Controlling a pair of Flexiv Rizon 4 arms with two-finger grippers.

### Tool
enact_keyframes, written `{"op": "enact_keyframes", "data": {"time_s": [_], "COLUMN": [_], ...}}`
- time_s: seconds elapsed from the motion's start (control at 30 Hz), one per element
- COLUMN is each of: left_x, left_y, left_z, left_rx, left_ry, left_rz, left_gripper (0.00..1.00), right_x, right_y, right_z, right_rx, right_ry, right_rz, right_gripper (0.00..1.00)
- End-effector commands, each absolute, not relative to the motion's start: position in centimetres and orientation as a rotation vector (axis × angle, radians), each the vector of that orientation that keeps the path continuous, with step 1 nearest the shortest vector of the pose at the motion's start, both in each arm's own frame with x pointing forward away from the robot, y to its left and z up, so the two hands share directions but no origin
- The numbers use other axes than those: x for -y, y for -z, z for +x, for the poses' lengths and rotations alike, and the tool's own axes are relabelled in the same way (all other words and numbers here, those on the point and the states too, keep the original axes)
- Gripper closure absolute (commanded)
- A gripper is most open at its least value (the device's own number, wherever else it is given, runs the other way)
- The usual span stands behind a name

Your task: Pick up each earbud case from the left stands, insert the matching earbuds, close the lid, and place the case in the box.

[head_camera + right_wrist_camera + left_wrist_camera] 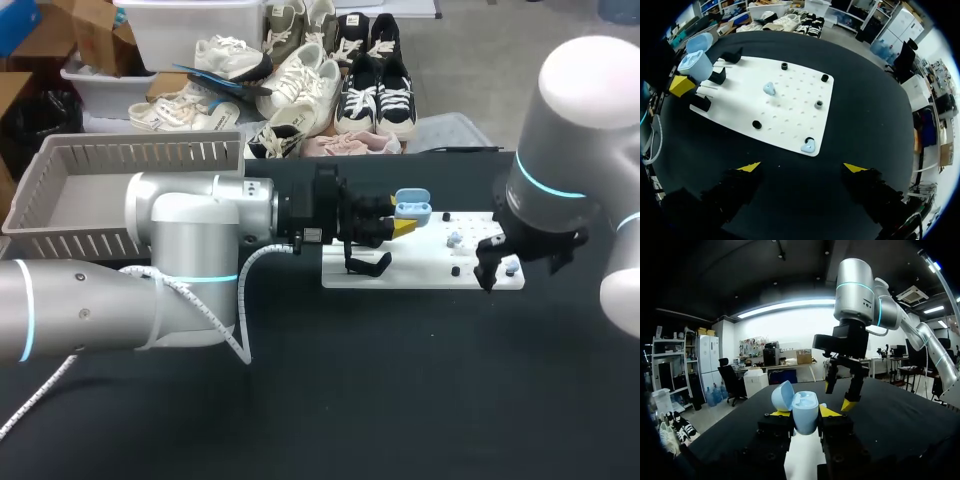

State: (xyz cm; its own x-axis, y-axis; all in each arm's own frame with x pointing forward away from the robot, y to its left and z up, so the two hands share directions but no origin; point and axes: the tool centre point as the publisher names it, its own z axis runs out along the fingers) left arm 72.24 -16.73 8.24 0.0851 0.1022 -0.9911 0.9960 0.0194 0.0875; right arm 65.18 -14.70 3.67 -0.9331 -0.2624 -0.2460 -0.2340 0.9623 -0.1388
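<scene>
My left gripper (804, 416) is shut on a light blue earbud case (805, 407), whose lid (782, 395) stands open. In the head view that case (412, 209) hangs over the left half of the white board (420, 272). Two light blue earbuds lie on the board, one near its middle (769, 89) and one at its near edge (808, 146). My right gripper (801, 167) is open and hovers above the board's right end, just short of the nearer earbud, with nothing between its fingers. The left wrist view shows this gripper (838, 396) right behind the case.
Black stands (717, 76) sit on the board's left end and small black pegs (818, 104) dot its right half. A grey slatted box (130, 160) stands at the back left. Black tabletop (420, 380) lies in front of the board.
</scene>
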Motion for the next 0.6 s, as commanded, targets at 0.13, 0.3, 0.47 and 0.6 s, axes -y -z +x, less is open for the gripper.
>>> {"op": "enact_keyframes", "data": {"time_s": [0.13,0.3,0.47,0.6], "left_x": [16.7,16.7,16.7,16.7], "left_y": [-8.2,-8.2,-8.2,-8.2], "left_z": [72.1,72.1,72.1,72.1], "left_rx": [-1.231,-1.231,-1.231,-1.231], "left_ry": [1.072,1.072,1.072,1.072], "left_rz": [1.300,1.300,1.300,1.300], "left_gripper": [1.00,1.00,1.00,1.00], "right_x": [14.7,14.4,14.3,14.3], "right_y": [-2.7,-2.8,-2.9,-3.0], "right_z": [66.0,66.7,67.1,67.1], "right_rx": [-2.840,-2.837,-2.846,-2.861], "right_ry": [0.153,0.163,0.164,0.179], "right_rz": [-0.358,-0.361,-0.338,-0.317], "right_gripper": [0.00,0.00,0.00,0.00]}}
